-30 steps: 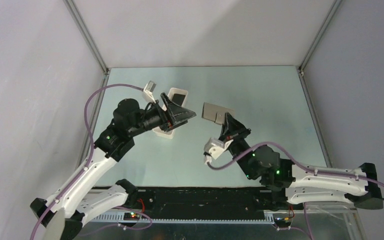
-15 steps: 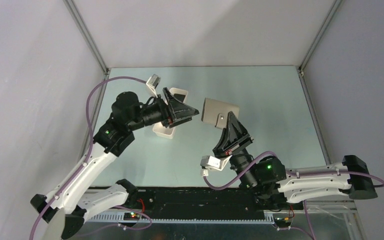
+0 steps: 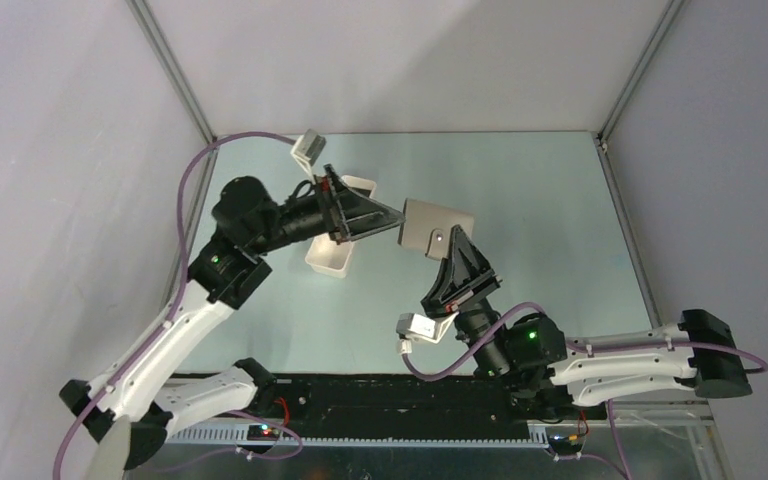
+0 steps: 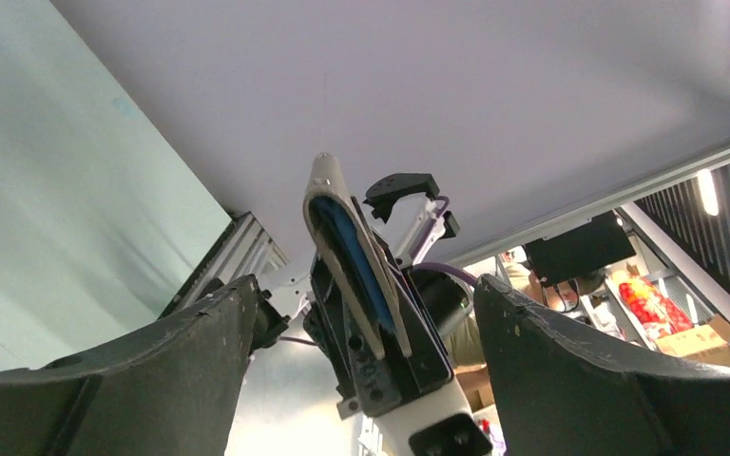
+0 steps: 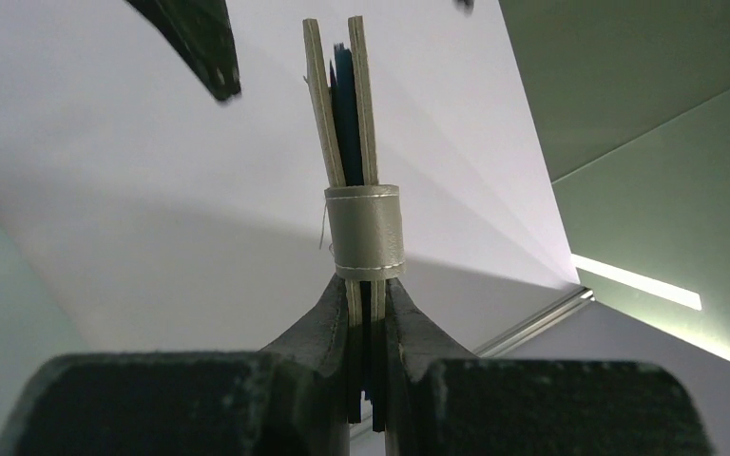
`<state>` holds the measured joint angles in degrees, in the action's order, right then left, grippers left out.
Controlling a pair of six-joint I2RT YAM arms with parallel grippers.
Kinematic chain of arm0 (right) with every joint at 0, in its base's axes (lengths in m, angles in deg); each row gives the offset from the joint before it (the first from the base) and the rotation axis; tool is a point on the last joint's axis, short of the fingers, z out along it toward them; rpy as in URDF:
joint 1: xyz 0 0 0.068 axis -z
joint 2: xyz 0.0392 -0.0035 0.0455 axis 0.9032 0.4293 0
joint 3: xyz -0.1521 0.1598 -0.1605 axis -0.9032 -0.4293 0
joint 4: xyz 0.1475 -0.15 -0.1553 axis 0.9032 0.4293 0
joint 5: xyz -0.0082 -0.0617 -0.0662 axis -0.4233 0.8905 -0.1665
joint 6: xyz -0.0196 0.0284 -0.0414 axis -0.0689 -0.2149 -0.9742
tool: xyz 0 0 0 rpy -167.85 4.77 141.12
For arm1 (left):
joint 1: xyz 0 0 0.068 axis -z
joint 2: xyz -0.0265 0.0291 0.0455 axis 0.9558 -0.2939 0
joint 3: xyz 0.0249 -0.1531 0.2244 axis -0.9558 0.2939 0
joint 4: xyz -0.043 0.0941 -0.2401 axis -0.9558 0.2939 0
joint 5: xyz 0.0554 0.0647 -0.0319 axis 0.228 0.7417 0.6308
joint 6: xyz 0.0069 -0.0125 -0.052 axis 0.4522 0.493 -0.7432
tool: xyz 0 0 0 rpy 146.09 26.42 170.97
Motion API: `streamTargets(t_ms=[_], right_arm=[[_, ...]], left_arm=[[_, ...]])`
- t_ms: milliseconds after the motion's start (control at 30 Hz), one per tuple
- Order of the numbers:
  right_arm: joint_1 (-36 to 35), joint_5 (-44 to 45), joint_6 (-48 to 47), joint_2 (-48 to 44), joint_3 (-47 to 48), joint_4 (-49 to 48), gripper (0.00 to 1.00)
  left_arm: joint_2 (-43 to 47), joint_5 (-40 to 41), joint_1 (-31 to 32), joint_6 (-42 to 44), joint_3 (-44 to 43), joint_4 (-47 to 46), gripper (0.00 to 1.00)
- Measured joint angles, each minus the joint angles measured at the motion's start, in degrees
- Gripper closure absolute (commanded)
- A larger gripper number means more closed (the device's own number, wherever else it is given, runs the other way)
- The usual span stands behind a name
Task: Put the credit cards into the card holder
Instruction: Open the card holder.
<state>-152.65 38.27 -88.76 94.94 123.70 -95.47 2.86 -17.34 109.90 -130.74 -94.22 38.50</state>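
The grey-brown card holder is held off the table, folded, its closing tab around it. My right gripper is shut on its near edge. In the right wrist view the holder stands upright between the fingers, blue pockets showing. My left gripper is open and empty, its tips just left of the holder. In the left wrist view the holder shows edge-on between the spread fingers. The credit cards are partly hidden under the left gripper.
A long white tray lies on the table under the left gripper. Grey enclosure walls with metal rails stand at the back and both sides. One left fingertip shows at the top left of the right wrist view.
My left gripper has moved up and right, to the holder's left edge, now partly covering the tray's far end. My right arm has drawn back and holds the card holder a little higher.
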Motion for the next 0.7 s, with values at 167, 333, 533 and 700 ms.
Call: streamTargets(t_ms=[167,333,533,700], right_arm=[[0.0,-0.04,0.02,1.55,0.0,0.0,1.0],[0.02,0.28,0.22,2.47,0.0,0.04,1.0],[0.11,2.01,1.75,3.54,-0.55,0.35,0.19],[-0.79,5.86,11.65,2.47,0.72,9.2,0.01]], left_arm=[[-5.38,-0.13,2.16,0.52,-1.81,1.31,0.32],[-7.93,-0.07,2.54,1.55,-2.19,3.26,0.89],[-7.89,0.17,2.71,2.19,-2.21,3.89,1.0],[-6.23,5.9,2.73,5.73,0.02,6.49,1.0]])
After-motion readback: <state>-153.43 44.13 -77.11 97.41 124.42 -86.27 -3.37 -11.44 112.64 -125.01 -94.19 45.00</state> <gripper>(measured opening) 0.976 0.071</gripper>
